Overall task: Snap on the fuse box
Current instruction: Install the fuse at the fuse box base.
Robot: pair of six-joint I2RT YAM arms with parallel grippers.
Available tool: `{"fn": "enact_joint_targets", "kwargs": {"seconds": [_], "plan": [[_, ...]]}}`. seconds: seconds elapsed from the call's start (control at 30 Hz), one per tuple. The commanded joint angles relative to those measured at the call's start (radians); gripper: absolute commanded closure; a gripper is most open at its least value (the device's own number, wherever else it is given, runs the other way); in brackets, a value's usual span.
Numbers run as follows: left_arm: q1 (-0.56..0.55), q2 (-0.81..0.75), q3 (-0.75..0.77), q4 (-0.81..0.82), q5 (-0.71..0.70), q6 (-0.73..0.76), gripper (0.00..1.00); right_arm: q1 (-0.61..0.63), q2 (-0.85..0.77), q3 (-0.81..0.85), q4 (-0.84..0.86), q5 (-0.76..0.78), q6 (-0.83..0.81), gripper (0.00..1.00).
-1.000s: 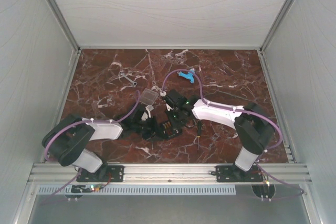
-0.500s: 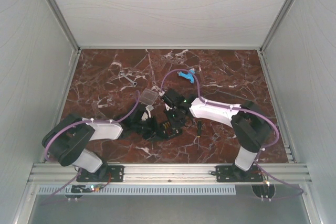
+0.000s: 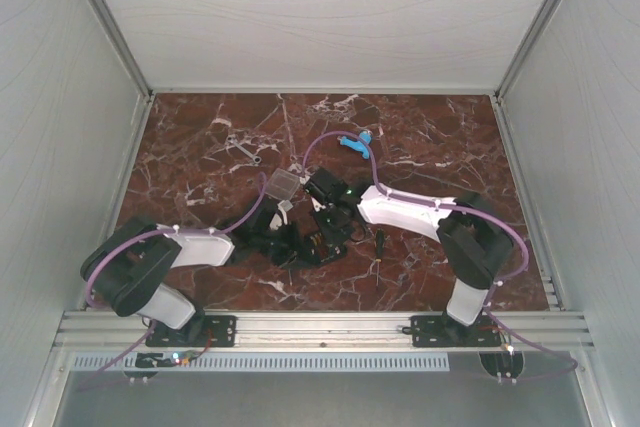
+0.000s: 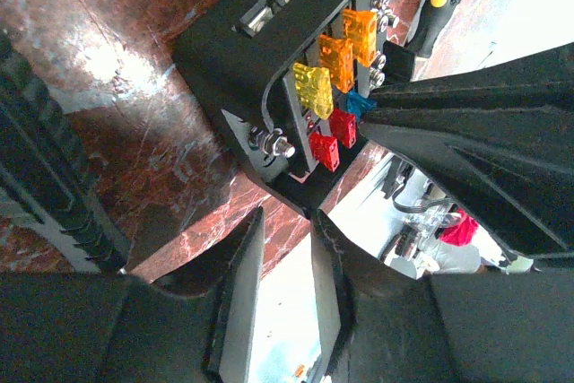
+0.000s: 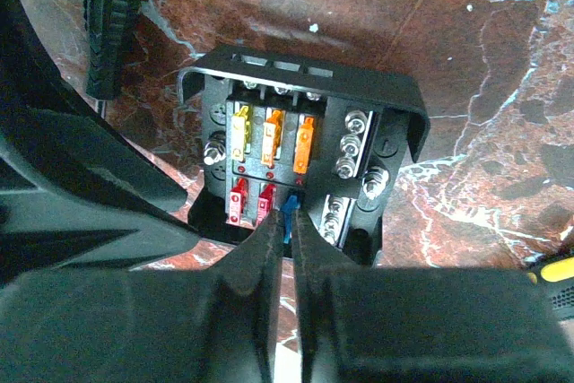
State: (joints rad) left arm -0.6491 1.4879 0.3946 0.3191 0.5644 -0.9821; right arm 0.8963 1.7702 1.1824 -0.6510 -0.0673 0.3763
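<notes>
Uncovered tray [image 5: 305,85] mid-table. Over it, right gripper [image 5: 285,226] closed, tips down inside. At tray corner, left gripper [image 4: 285,221] jaws slightly apart; grip unclear. Loose lid [image 3: 283,185] just far-left of tray; left arm nearer.

The tray [image 3: 322,240] is lying near the middle of the desk [image 3: 200,137], between the two hands — the left hand [image 4: 287,220] is sitting at its left, and the right hand [image 5: 282,226] is hanging over its back right. Fuses [image 5: 269,136] are sitting in rows inside the tray, with the right fingertips [image 5: 260,248] resting at one in the row nearest them. The lid [image 3: 283,185] is lying just behind the left hand, apart from the tray. A screwdriver [image 3: 379,247] is lying just right of the tray. A plastic piece [image 3: 352,145] is lying farther back, behind the right hand — a wrench [image 3: 243,149] is lying back and left of the lid.
</notes>
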Motion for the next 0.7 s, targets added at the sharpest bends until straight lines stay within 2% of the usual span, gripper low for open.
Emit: {"fn": "enact_joint_targets", "kwargs": {"seconds": [0.0,0.13,0.33,0.43,0.67], "plan": [[-0.003,0.002,0.032,0.023,-0.047,-0.007,0.73,0.03,0.009,-0.053,0.03,0.05,-0.047,0.9],[-0.002,0.002,0.033,0.021,-0.047,-0.007,0.73,0.036,-0.069,-0.042,0.036,0.036,-0.03,0.83],[-0.003,-0.002,0.035,0.015,-0.049,-0.006,0.72,0.037,-0.11,-0.026,0.027,0.043,-0.02,0.8],[-0.003,0.0,0.036,0.015,-0.05,-0.004,0.72,0.037,-0.112,-0.026,0.018,0.058,-0.012,0.81],[-0.003,0.005,0.038,0.017,-0.046,-0.004,0.73,0.038,-0.074,-0.03,-0.001,0.086,0.006,0.88]]}}
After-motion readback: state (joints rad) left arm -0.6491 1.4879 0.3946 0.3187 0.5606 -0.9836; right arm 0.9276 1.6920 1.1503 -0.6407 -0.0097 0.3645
